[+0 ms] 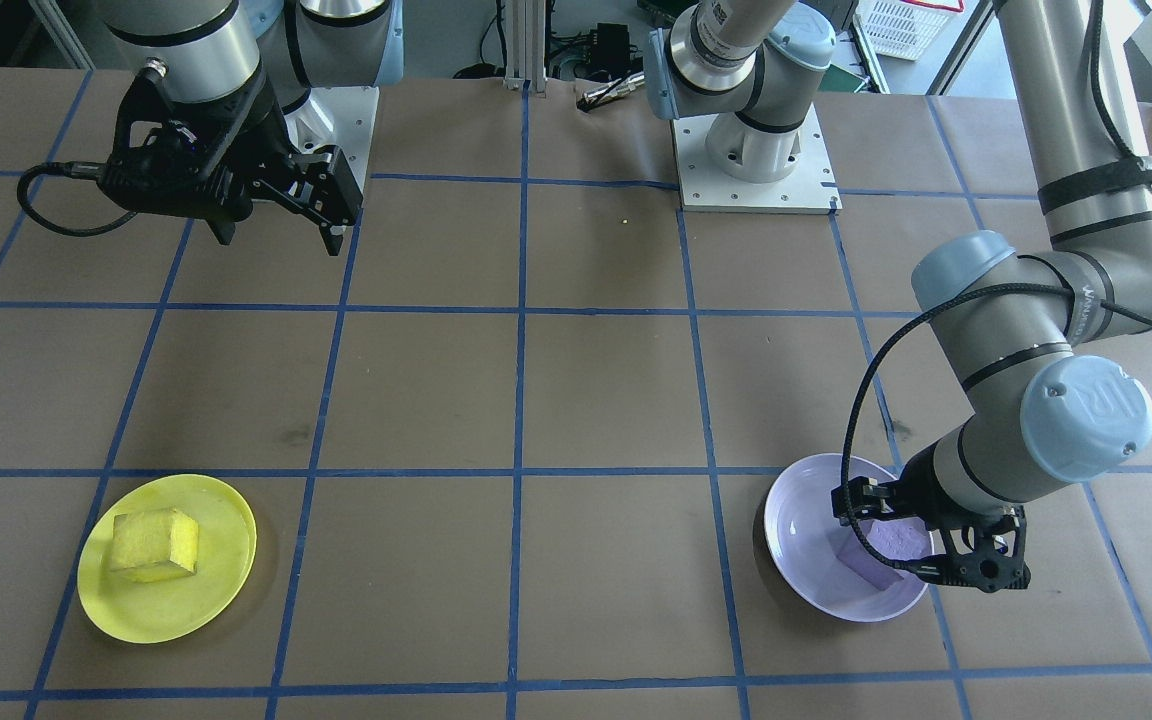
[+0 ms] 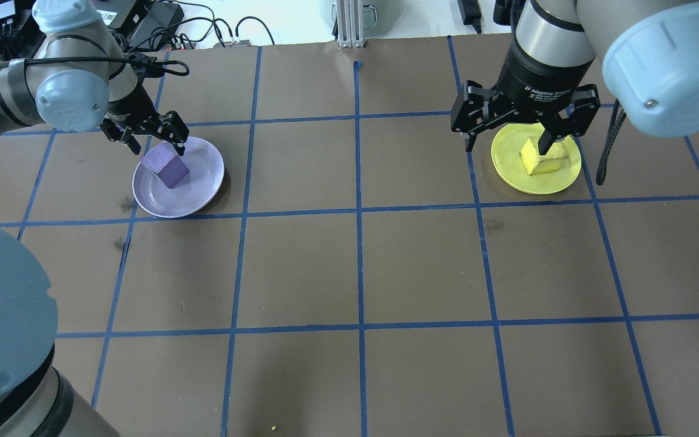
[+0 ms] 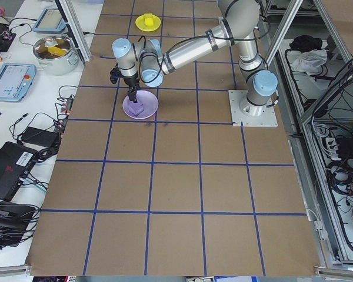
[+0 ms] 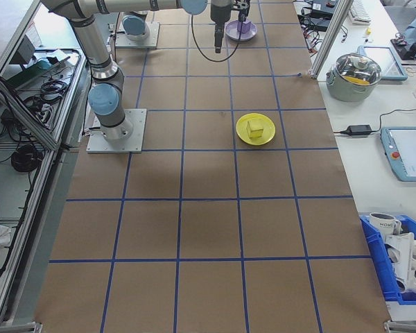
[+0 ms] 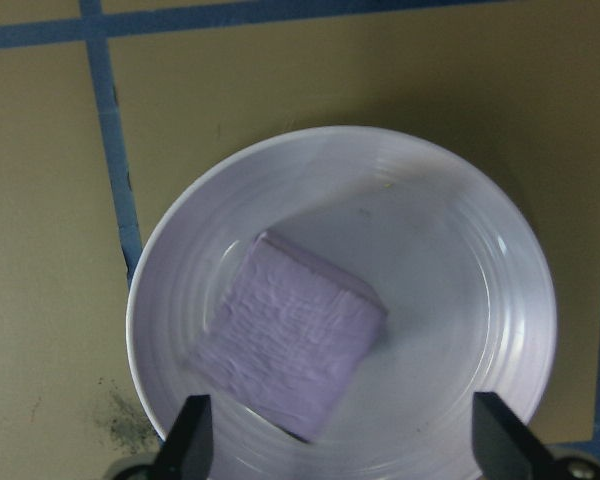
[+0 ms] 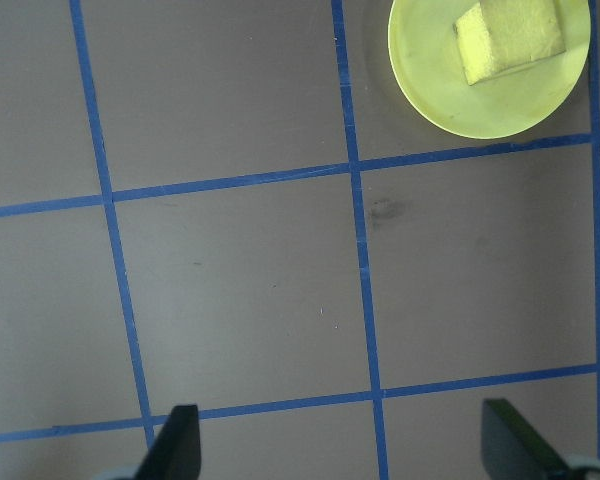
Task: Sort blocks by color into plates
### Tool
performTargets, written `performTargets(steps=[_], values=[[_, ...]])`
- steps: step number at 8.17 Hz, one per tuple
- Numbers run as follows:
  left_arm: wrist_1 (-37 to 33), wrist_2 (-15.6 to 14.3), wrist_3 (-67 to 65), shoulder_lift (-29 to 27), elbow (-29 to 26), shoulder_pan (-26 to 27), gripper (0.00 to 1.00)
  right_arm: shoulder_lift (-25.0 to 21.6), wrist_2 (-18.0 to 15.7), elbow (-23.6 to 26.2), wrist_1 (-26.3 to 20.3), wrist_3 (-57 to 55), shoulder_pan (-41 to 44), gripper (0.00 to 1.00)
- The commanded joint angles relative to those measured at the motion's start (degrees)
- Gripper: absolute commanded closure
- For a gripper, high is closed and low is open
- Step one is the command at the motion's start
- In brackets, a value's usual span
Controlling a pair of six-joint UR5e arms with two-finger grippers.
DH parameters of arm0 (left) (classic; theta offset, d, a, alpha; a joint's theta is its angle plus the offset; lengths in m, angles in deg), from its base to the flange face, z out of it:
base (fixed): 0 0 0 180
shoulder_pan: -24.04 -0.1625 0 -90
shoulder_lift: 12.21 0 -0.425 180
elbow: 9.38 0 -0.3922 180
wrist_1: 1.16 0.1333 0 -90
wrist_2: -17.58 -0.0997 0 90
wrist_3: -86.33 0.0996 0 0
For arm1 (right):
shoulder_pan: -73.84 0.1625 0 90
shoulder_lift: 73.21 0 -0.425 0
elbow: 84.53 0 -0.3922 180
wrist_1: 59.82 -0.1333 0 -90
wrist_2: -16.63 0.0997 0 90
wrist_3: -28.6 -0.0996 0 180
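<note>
Both blocks sit in matching plates, purple block [image 5: 292, 352] in lavender plate [image 5: 460, 230] w/ my left gripper [image 5: 340, 440] spread wide just above; a careless lift could clip it out.

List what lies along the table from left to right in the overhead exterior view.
Left claw → purple block in the lavender plate → right claw → yellow block on the yellow plate.
</note>
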Motion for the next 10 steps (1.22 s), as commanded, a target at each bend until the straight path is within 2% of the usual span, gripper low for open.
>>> performTargets(steps=[1, 4, 7, 10], values=[[-3.59, -3.81, -1.39, 4.46, 0.01, 0.84, 0.00, 0.00, 0.08, 0.00, 0.00, 0.01, 0.00, 0.00], [-10.20, -3.72, -7.87, 12.55, 0.10, 2.93, 0.00, 0.00, 0.08, 0.00, 0.00, 0.01, 0.00, 0.00], [-11.01, -3.90, -13.61, 16.87, 0.10, 9.52, 0.00, 0.00, -0.01, 0.00, 0.00, 0.01, 0.00, 0.00], [-11.18, -3.38, -13.87, 21.78, 0.88, 13.13, 0.00, 0.00, 0.08, 0.00, 0.00, 0.01, 0.00, 0.00]])
